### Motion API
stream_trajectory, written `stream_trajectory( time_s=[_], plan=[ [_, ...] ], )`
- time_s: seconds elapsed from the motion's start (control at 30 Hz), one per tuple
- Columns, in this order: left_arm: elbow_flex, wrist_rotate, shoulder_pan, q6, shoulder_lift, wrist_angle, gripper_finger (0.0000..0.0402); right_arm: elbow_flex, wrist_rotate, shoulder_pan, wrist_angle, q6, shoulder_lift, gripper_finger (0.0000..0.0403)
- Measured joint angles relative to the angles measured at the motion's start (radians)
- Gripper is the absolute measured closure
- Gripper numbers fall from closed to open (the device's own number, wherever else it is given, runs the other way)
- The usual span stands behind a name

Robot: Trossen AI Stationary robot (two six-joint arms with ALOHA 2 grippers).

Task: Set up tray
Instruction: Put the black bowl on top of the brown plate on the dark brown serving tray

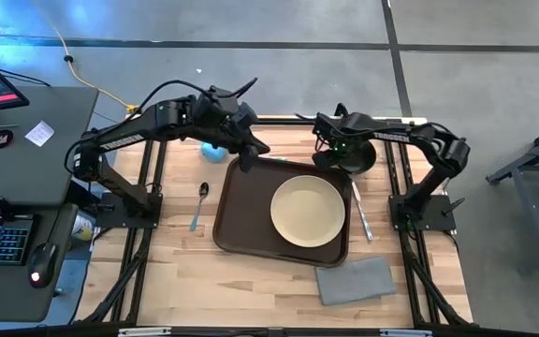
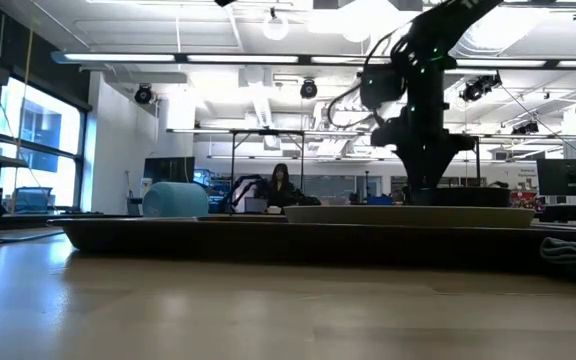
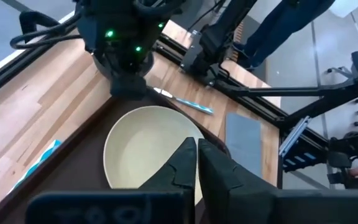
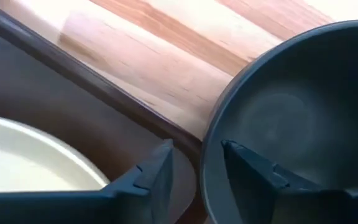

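The dark brown tray [image 1: 237,211] lies mid-table with a round beige plate [image 1: 307,211] on it. A dark bowl [image 1: 360,157] stands on the wood at the tray's far right corner. My right gripper [image 4: 197,152] points down over that bowl, open, with one finger on each side of the bowl's rim. My left gripper [image 3: 196,163] is shut and holds nothing. It hangs high over the tray's far left corner [image 1: 251,154]. My right gripper comes from above with one finger [image 4: 247,165] inside the dark bowl and the other [image 4: 157,168] outside its rim [image 4: 209,146]. A strip of tray shows between the outer finger and the rim. I cannot tell whether the inner finger touches the wall.
A blue-handled spoon [image 1: 199,204] lies left of the tray, and another blue-handled utensil [image 1: 361,213] lies along its right side. A grey napkin [image 1: 356,279] sits near the front right. A light blue cup [image 1: 213,150] stands beyond the tray's far left corner.
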Motion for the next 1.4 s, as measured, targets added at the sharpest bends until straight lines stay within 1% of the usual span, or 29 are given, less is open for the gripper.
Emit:
stream_trajectory(
  time_s=[0.17, 0.53, 0.63, 0.73, 0.83, 0.93, 1.03, 1.13, 1.23, 1.3, 1.4],
  plan=[
    [0.000, 0.002, 0.000, -0.020, 0.001, -0.010, 0.0362, 0.000, 0.029, -0.009, -0.003, -0.051, 0.027, 0.0301],
    [-0.001, -0.001, 0.000, -0.021, 0.002, -0.079, 0.0364, 0.000, 0.027, -0.056, -0.005, -0.154, 0.031, 0.0353],
    [-0.001, -0.002, 0.000, -0.021, 0.002, -0.085, 0.0364, 0.000, 0.022, -0.052, -0.014, -0.204, 0.023, 0.0375],
    [-0.001, -0.002, 0.000, -0.021, 0.002, -0.084, 0.0360, 0.000, 0.019, -0.042, -0.027, -0.236, -0.005, 0.0396],
    [-0.001, -0.006, 0.000, -0.021, 0.002, -0.084, 0.0357, 0.000, 0.020, -0.031, -0.031, -0.269, -0.054, 0.0391],
    [-0.001, -0.010, 0.000, -0.012, 0.002, -0.083, 0.0356, 0.000, 0.041, -0.020, -0.031, -0.277, -0.122, 0.0396],
    [-0.001, -0.010, 0.000, 0.002, 0.002, -0.082, 0.0356, 0.008, 0.012, -0.004, -0.046, -0.260, -0.193, 0.0396],
    [-0.001, -0.012, 0.000, 0.016, 0.002, -0.078, 0.0356, 0.043, -0.050, 0.035, -0.067, -0.235, -0.245, 0.0398],
    [-0.001, -0.012, 0.000, 0.035, 0.002, -0.075, 0.0355, 0.093, -0.089, 0.119, -0.099, -0.218, -0.260, 0.0399],
    [-0.001, -0.012, 0.000, 0.038, 0.002, -0.077, 0.0355, 0.135, -0.087, 0.190, -0.103, -0.213, -0.256, 0.0399],
    [-0.001, -0.006, 0.000, 0.042, 0.002, -0.077, 0.0355, 0.192, -0.076, 0.301, -0.104, -0.148, -0.232, 0.0400]
  ],
)
